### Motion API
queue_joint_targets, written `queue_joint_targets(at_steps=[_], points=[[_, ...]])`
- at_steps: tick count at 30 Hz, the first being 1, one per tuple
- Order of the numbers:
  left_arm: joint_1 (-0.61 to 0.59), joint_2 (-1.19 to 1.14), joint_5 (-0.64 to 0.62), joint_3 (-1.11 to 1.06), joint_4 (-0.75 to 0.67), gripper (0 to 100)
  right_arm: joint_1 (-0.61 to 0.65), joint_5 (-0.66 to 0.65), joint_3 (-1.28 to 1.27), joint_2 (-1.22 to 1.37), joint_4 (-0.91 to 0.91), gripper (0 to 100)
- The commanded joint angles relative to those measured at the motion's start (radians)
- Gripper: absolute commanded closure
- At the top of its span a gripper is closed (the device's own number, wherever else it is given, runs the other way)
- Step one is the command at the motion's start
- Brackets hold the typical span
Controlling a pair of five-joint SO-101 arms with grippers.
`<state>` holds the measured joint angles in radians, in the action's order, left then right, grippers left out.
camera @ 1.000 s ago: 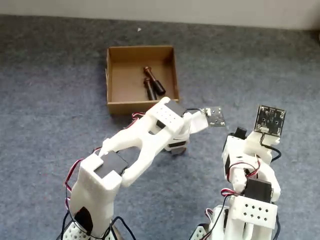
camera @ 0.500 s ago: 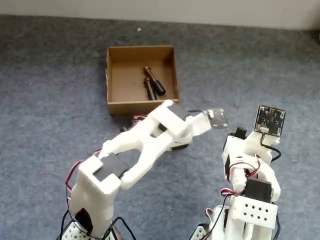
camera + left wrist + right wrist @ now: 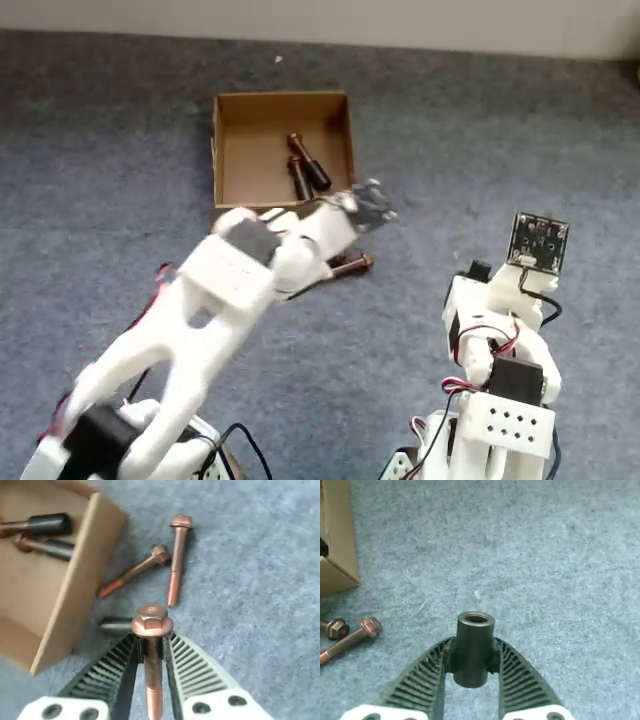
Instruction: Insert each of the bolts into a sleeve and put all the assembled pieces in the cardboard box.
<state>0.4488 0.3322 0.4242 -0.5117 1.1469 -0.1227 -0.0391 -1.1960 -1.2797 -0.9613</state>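
While the left gripper's [image 3: 151, 641] ribbed black fingers [image 3: 117, 655] pinch tight on a copper hex-head bolt [image 3: 152, 622], the right gripper [image 3: 472, 655] is clamped round a dark cylindrical metal sleeve [image 3: 474, 645], open bore up. Past the held bolt, two loose copper bolts [image 3: 175, 560] lie on the grey carpet [image 3: 260, 555], and a spare dark sleeve [image 3: 116, 625] lies just beside the open brown cardboard box [image 3: 75, 595]. Two assembled pieces [image 3: 305, 170] rest inside.

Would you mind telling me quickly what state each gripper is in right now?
Left gripper: closed, holding a bolt.
Right gripper: closed, holding a sleeve.
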Motion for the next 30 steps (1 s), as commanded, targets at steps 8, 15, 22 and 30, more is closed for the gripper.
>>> queue_joint_targets(at_steps=[8,15,22,30], points=[[-0.071,0.631,-0.196,-0.186,-0.012,100,0.223,0.009,0.016,-0.361,-0.001,99.3],[-0.12,0.868,-0.324,-0.206,-0.014,100,0.444,0.003,-0.038,-0.526,0.004,99.2],[-0.12,1.02,-0.48,-0.205,-0.087,100,0.651,-0.025,-0.087,-0.555,0.111,99.2],[-0.117,1.109,-0.606,-0.206,-0.135,100,0.851,-0.137,-0.236,-0.555,0.334,99.3]])
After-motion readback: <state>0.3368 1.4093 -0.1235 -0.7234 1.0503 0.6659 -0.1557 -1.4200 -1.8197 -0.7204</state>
